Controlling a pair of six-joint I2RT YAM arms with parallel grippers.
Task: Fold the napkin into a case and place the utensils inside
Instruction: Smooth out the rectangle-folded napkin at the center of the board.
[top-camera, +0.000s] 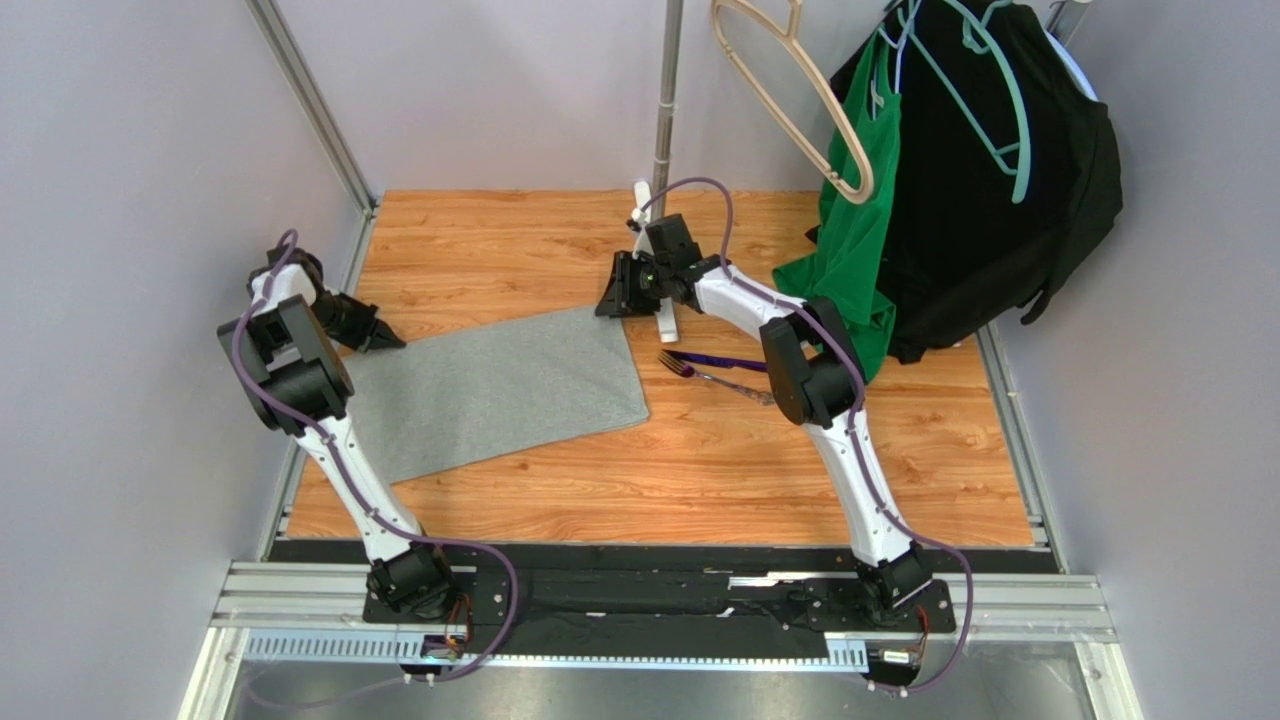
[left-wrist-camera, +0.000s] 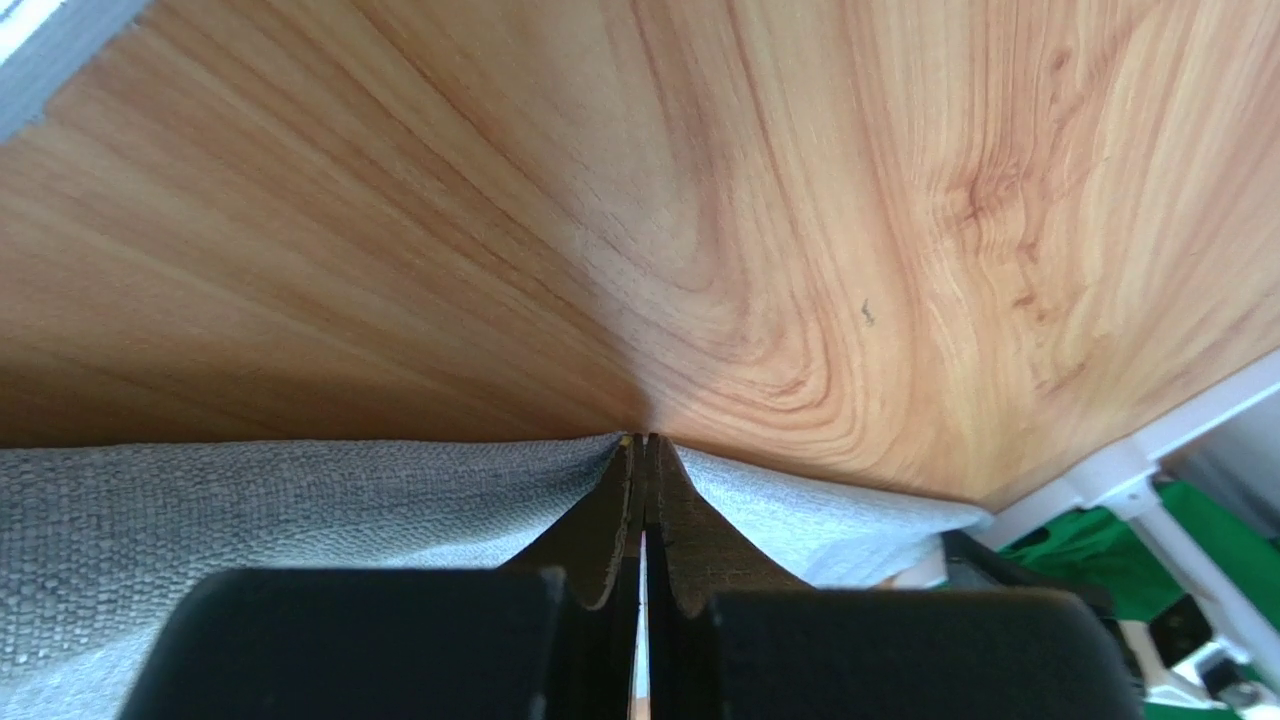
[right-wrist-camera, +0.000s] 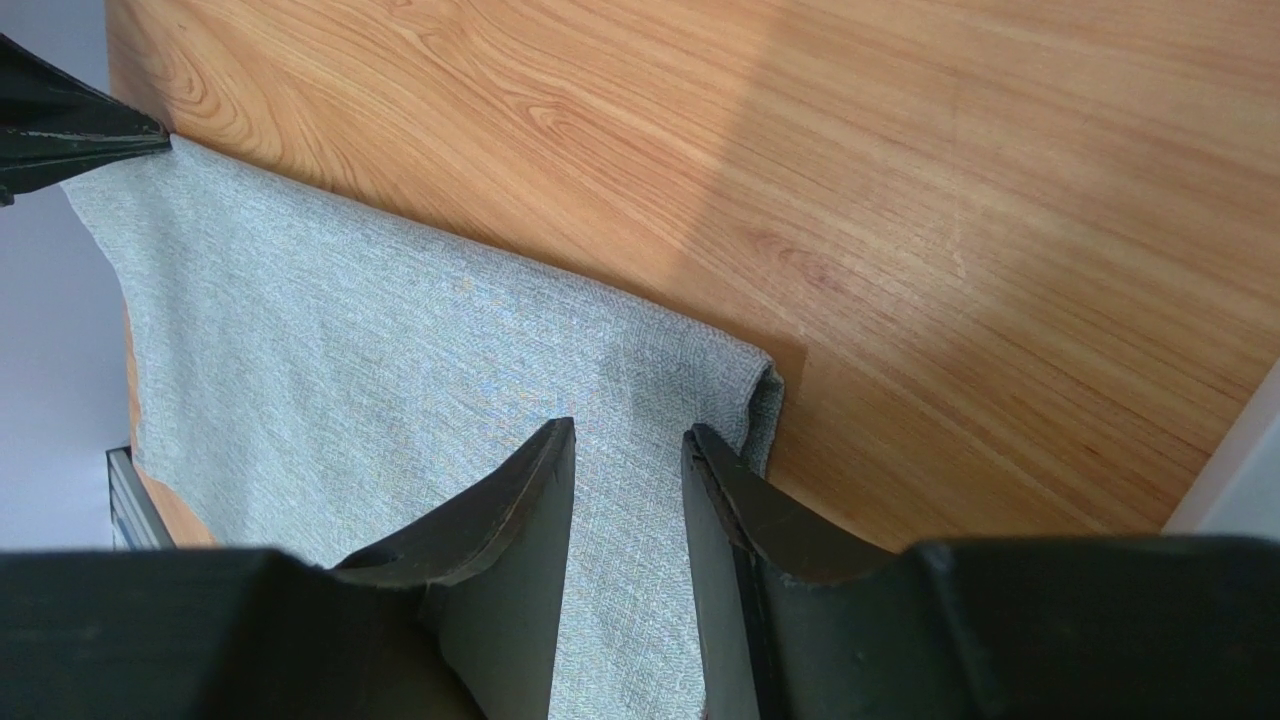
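The overhead view alone takes in the whole scene. The napkin (top-camera: 481, 393) lies spread flat on the left half of the wooden table (top-camera: 721, 465), a wide sheet not yet folded into a narrow case. The left gripper (top-camera: 388, 339) is at its far left corner and the right gripper (top-camera: 613, 305) at its far right corner. Only this view shows the utensils. A dark purple piece (top-camera: 729, 363) and a fork (top-camera: 736, 389) lie close together on bare wood just right of the napkin, outside the cloth and partly hidden by the right arm. At the back right, a green garment (top-camera: 849, 240) and a black garment (top-camera: 992, 210) hang from hangers. The left wrist view adds what the overhead cannot. There the left gripper (left-wrist-camera: 646, 443) has its jaws pressed fully together, and the napkin's (left-wrist-camera: 271, 510) edge rises to the tips on both sides, so it appears pinched between them. The right wrist view shows the right gripper (right-wrist-camera: 628, 435) with its jaws partly apart and a clear gap between them. They hang over the napkin (right-wrist-camera: 376, 375) near its corner, where the edge looks doubled over. Flat cloth shows through the gap and nothing is clamped in it. The tip of the left gripper (right-wrist-camera: 90, 135) appears in that view's upper left, meeting the opposite corner of the cloth.
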